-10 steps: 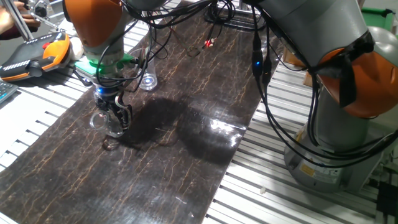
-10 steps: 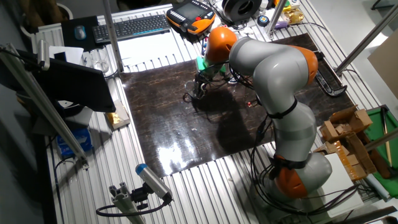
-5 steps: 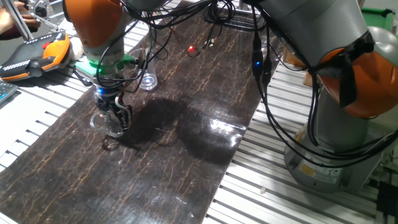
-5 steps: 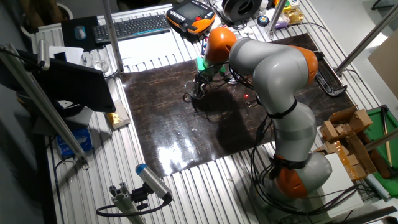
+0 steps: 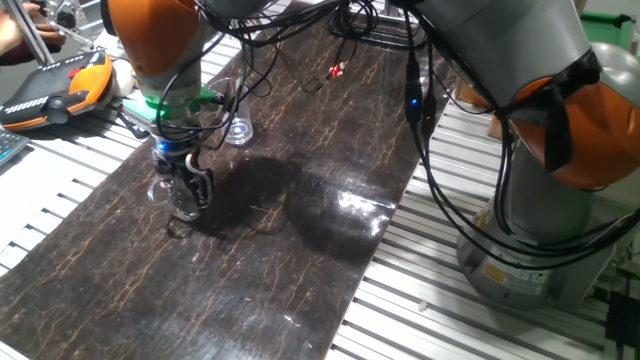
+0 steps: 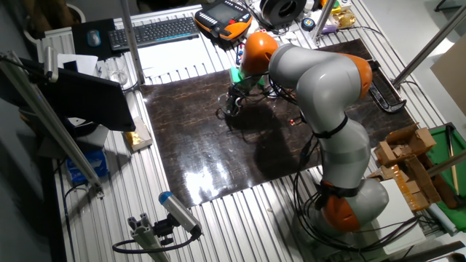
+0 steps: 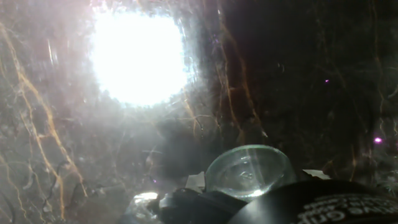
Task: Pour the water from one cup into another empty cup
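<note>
Dark marbled mat glares with reflected light on slatted aluminium table.

Pale print on a black housing is too blurred to read.

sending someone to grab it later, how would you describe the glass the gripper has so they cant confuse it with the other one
Find the dark marbled mat on the slatted table and follow the orange arm down to its gripper. The short squat glass sits in the fingers there; the other clear cup stands apart, farther up the mat by the cables.
</note>
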You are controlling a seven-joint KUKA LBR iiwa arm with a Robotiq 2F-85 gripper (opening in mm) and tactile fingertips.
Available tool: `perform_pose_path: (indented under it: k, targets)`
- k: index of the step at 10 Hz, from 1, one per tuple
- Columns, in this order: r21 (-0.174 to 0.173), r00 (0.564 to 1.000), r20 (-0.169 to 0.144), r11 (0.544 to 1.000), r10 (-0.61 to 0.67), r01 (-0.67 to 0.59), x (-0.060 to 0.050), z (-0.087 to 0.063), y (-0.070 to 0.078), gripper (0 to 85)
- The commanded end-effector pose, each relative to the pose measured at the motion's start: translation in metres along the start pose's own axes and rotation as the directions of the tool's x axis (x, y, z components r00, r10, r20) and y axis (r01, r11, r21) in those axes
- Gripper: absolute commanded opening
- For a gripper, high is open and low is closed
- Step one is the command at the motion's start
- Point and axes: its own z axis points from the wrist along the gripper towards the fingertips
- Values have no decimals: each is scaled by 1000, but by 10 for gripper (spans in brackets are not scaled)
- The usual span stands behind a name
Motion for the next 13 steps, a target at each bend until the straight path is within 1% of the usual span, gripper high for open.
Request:
perform_pose_path:
  k: [1,2,4,5,6,8,9,11,12,13]
  targets:
    - [0,1000,0,1000,-2,2,0,1,0,723]
    - [1,1000,5,1000,0,0,-1,1,0,773]
    - [2,1000,10,1000,-18,18,-2,0,2,823]
    - [0,999,20,1000,-26,26,-3,0,2,850]
    - [-2,999,29,999,-34,34,-6,-1,4,850]
    - [-6,997,61,999,-51,52,-13,-4,6,850]
    - [-7,994,84,998,-66,67,-20,-10,7,850]
    - [-5,990,118,996,-82,83,-29,-21,9,850]
    - [-3,988,126,996,-83,85,-32,-30,9,850]
    - [6,988,126,996,-85,85,-36,-43,9,850]
